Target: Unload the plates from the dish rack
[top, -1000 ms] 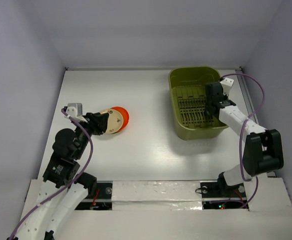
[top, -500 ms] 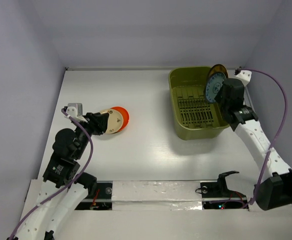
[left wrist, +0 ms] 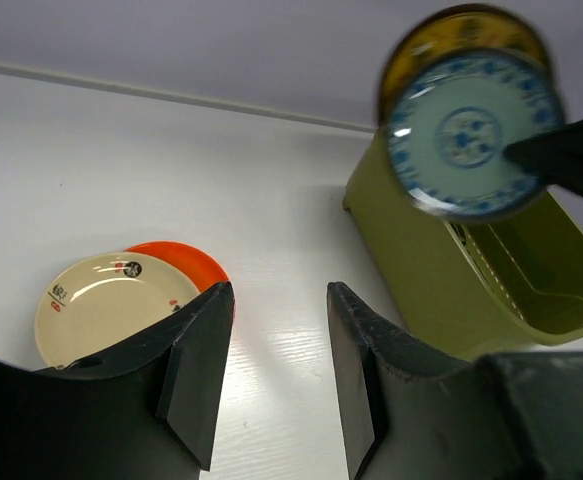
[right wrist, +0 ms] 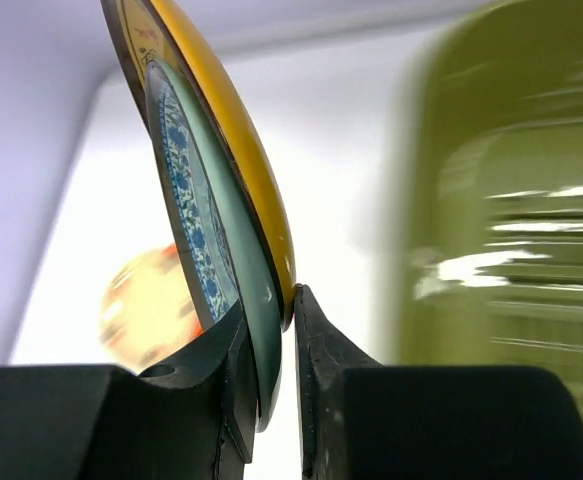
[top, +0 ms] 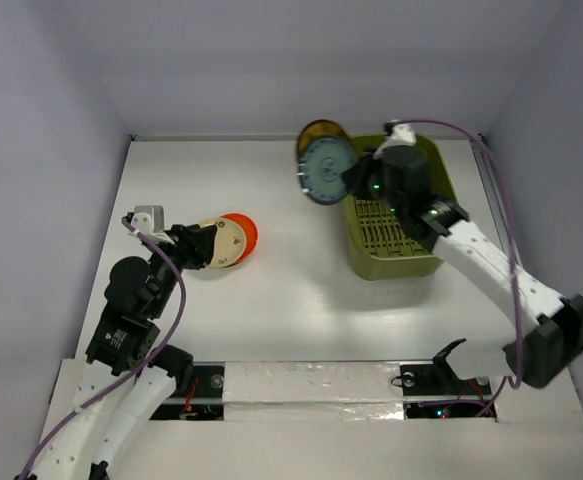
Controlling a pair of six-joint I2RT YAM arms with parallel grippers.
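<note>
Right hand [right wrist: 271, 306] pinches two plates [top: 321, 172] (upright) near dish rack [top: 423, 262].

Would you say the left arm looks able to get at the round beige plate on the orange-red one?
Probably yes: the left end effector, open and empty, sits by the round beige plate with nothing between; the right end effector, shut on a blue-patterned plate and a yellow plate, is elsewhere.
</note>
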